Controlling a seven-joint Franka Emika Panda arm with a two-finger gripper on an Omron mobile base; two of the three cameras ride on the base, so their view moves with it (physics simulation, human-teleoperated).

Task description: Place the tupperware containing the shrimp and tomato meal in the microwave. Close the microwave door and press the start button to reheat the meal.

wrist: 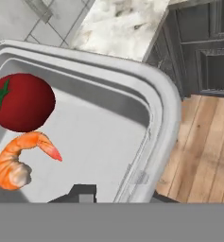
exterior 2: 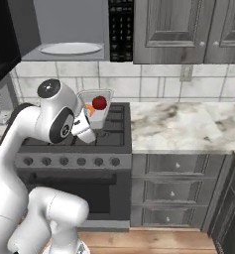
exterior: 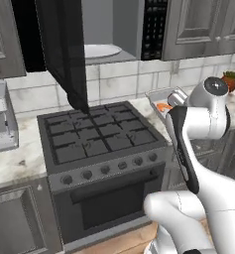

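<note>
One tupperware (exterior 2: 95, 110) hung in the air in the robot's gripper (wrist: 111, 191), held by its rim over the stove's right part, inside that stove's right-hand edge and above counter height. From the left, the microwave door (exterior: 64, 49) stood swung wide over the stove's back left corner; next came the open microwave (exterior: 111, 30), mounted directly above the stove with one pale turntable plate (exterior: 100, 50) inside, and then its button strip (exterior: 153, 27) on the right. The container sat lower than the cavity and to the right of it, so the coming lift would probably have to carry it up and leftward over the stove, clear of the open door. In the hand view the fingers straddled the tub's near wall, one tip inside on the floor of the tub and the other outside, apparently clamped on the rim. The tub's long side ran away from the fingers, tilted against the room. Inside lay the shrimp and tomato meal: one tomato (wrist: 21, 101) and one shrimp (wrist: 23, 158) visible, touching or nearly so, toward the end nearest the stove's backsplash. One arm did the work.
</note>
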